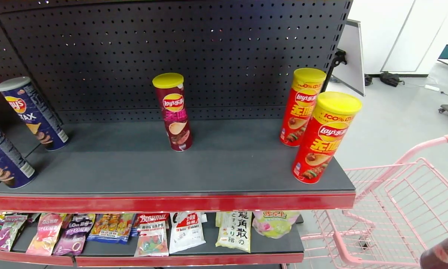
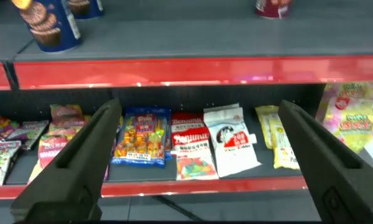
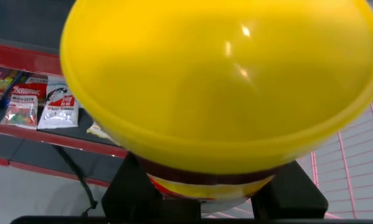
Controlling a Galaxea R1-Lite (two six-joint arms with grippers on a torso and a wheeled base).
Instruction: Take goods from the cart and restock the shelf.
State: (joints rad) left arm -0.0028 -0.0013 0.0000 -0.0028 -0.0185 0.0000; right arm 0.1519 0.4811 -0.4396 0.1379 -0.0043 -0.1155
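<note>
A chip can with a yellow lid (image 3: 217,74) and a maroon body sits between the black fingers (image 3: 133,196) of my right gripper (image 3: 211,198), which is shut on it. The can's maroon end (image 1: 444,253) shows at the lower right of the head view, above the pink wire cart (image 1: 399,209). My left gripper (image 2: 198,168) is open with nothing in it, level with the lower shelf's snack bags (image 2: 192,140). On the upper shelf (image 1: 171,168) stand a maroon can (image 1: 172,112) in the middle, two red cans (image 1: 323,138) on the right and two blue cans (image 1: 33,112) on the left.
The upper shelf has a red front edge (image 1: 171,202) and a black pegboard back (image 1: 171,48). Bare shelf lies on both sides of the maroon can. The lower shelf (image 1: 254,243) carries a row of snack bags. Grey floor (image 1: 392,123) lies right of the shelving.
</note>
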